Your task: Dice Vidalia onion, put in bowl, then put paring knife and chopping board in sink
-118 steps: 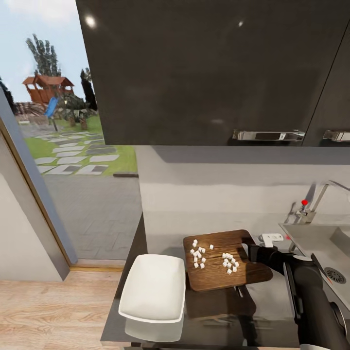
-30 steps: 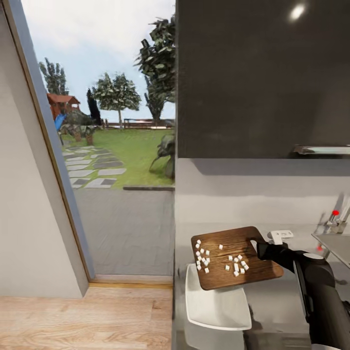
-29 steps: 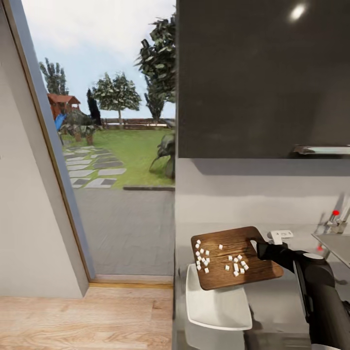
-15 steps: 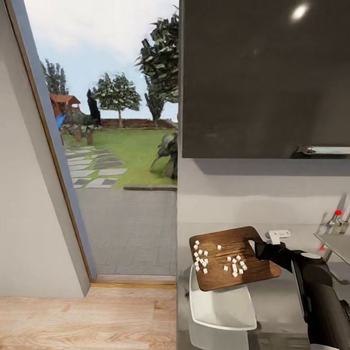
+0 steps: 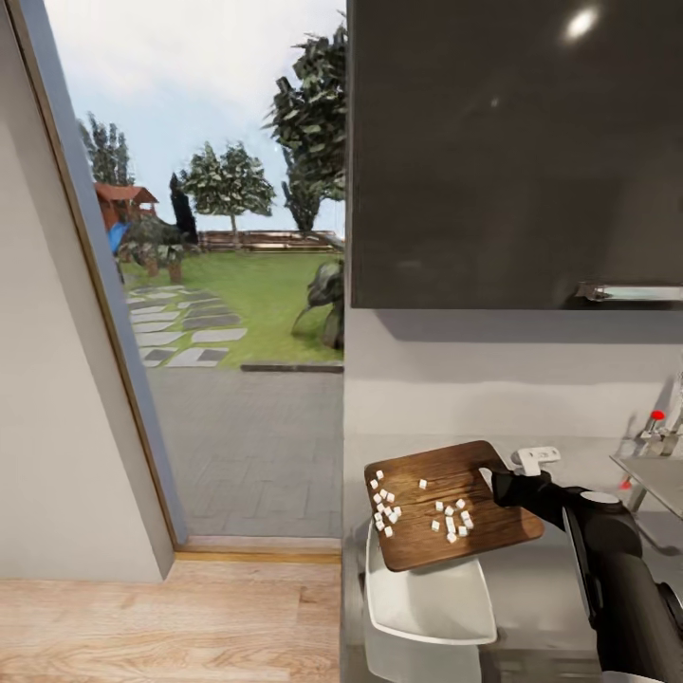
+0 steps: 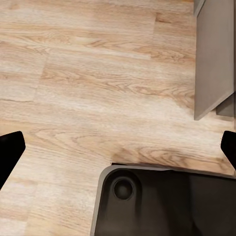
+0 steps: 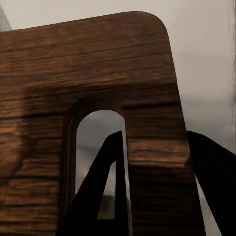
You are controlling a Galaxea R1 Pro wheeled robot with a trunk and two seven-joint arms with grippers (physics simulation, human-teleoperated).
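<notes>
The right end effector (image 5: 501,477) pinches the handle end of the chopping board (image 5: 448,503), holding it lifted over the far part of the white bowl (image 5: 432,602) on the grey desk (image 5: 541,579). Diced onion pieces (image 5: 417,503) lie scattered on the board. The left end effector (image 6: 118,150) is spread wide above the wooden floor (image 6: 93,78). The sink (image 5: 659,471) sits at the right edge

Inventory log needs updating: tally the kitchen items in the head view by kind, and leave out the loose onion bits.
chopping board: 1
bowl: 1
tap: 1
cabinet handle: 1
Total: 4
</notes>
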